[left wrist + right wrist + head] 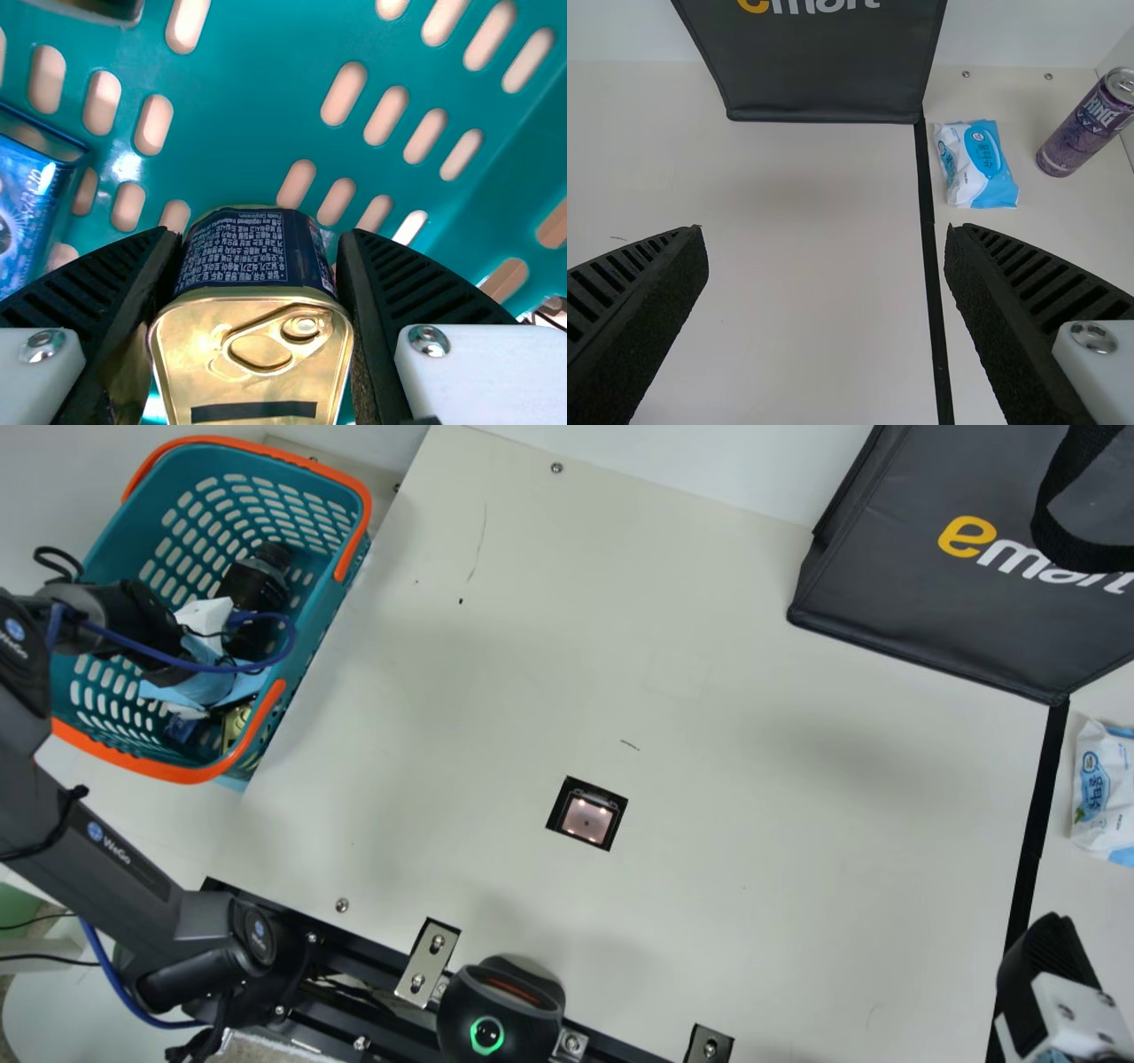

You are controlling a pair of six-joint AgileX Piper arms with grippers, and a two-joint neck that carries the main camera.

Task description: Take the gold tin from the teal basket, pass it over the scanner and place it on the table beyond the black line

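My left end effector [259, 236] is closed on the tin [213, 372], one ribbed finger against each side. What worries me most is slip: the walls look smooth, and if the pads bite only near the lid end, the tin could twist or drop as I lift. The blue box [22, 212] lies near the finger beside it, so a sideways pull could catch it. A low exit could knock the tin on the basket [326, 615] or its orange handle [357, 549]. The tin sits squarely between my fingertips, pull-ring lid towards my wrist camera, and is within the basket.

By the main view's clock, the basket is at ten o'clock, a dark bottle [257, 584] inside it. From there the scanner [586, 817] lies at four o'clock, set in the bench [443, 735]. If the code is turned away or covered by a finger, I judge the pass could fail to read.

At three o'clock from the scanner runs the black line [1032, 841]; just past it are the wipes [1099, 779], which a careless placing could bump. My right end effector [824, 228], fingers parted and grasping nothing, hangs near the line at four o'clock, a possible obstacle.
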